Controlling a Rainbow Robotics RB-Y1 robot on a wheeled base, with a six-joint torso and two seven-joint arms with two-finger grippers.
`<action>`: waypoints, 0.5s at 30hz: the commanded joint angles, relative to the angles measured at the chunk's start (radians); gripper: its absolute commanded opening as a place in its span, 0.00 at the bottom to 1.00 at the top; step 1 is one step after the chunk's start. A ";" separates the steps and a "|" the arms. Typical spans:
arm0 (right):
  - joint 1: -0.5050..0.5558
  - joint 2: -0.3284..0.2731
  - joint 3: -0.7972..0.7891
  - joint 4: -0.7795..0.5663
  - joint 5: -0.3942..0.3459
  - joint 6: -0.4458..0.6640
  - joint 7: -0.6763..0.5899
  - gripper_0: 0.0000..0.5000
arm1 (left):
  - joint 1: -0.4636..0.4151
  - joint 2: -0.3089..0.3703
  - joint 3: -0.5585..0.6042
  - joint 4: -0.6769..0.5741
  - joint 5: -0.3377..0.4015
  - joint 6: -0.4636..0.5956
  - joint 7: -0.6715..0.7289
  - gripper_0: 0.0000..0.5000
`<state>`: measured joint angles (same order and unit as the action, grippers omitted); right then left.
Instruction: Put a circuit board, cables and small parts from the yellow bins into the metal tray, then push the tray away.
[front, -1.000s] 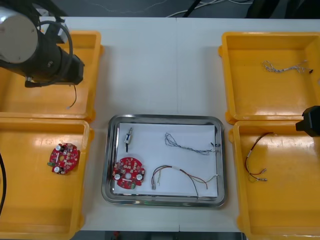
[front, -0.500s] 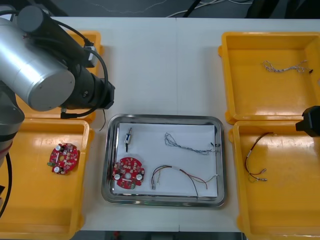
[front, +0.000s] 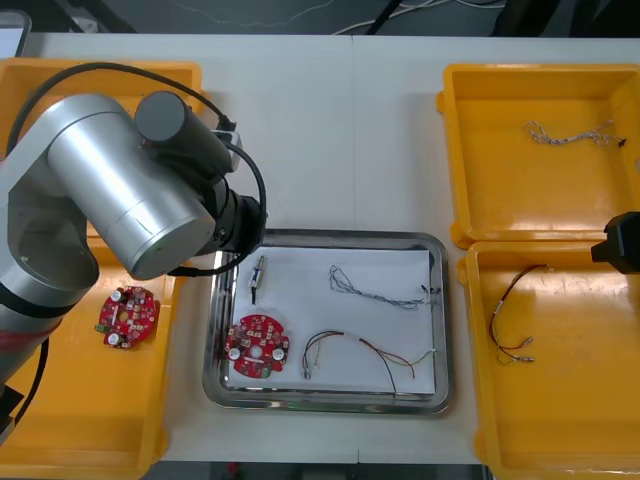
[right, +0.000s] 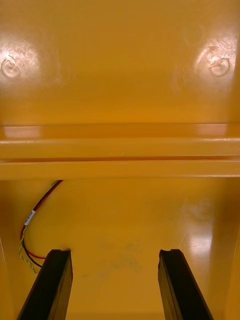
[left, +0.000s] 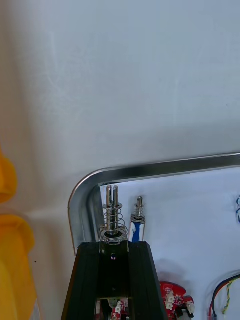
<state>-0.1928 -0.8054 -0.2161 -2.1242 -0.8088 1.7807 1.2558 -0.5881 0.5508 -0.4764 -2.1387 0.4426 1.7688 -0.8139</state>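
Note:
My left gripper (left: 113, 245) is shut on a small metal part (left: 112, 210) with a spring, held over the far left corner of the metal tray (left: 150, 170). Just beside it, another small metal part (left: 137, 220) lies in the tray (front: 325, 238). The tray also holds a red circuit board (front: 257, 346), a blue and white cable (front: 380, 288) and a red and yellow cable (front: 360, 350). The silver left arm (front: 130, 210) covers the tray's far left corner. My right gripper (right: 115, 260) hangs open over the near right bin (front: 560, 440).
A second circuit board (front: 127, 315) lies in the near left yellow bin (front: 60, 420). The far right bin (front: 470, 150) holds a blue and white cable (front: 570, 133). A red and yellow cable (front: 512, 315) lies in the near right bin.
My left arm has swung from over the far left bin to the tray's far left corner. The right arm has not moved.

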 joint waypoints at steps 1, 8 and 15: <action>0.009 0.008 0.009 -0.010 -0.007 0.006 0.054 1.00 | 0.010 -0.032 -0.051 -0.040 -0.028 -0.015 0.113 0.00; 0.009 0.008 0.009 -0.010 -0.007 0.006 0.054 1.00 | 0.011 -0.054 -0.125 -0.038 -0.065 -0.028 0.145 0.00; 0.009 0.008 0.009 -0.010 -0.007 0.006 0.054 1.00 | 0.017 -0.072 -0.192 -0.036 -0.096 -0.048 0.177 0.00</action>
<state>-0.1928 -0.8054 -0.2161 -2.1242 -0.8088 1.7807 1.2558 -0.5876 0.5104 -0.6286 -2.1388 0.3670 1.7391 -0.7232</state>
